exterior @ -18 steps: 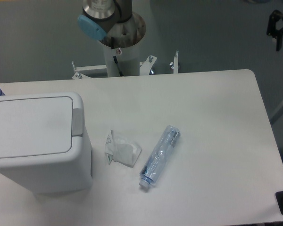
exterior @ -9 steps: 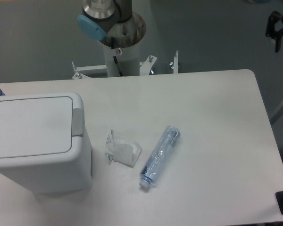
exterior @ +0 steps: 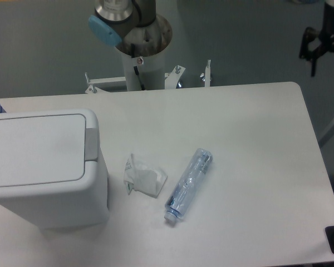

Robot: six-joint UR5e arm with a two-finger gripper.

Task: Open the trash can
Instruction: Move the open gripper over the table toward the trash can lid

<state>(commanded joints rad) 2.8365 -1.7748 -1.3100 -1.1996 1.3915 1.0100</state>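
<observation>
One trash can (exterior: 44,167) sits at the table's (exterior: 256,167) near left, lid shut, grey button strip facing right, its long axis running left-right and its left edge cut off; I see the gripper (exterior: 314,47) far right, fingers apart; a crumpled wrapper (exterior: 143,177) and plastic bottle (exterior: 188,184) lie beside the can.
</observation>
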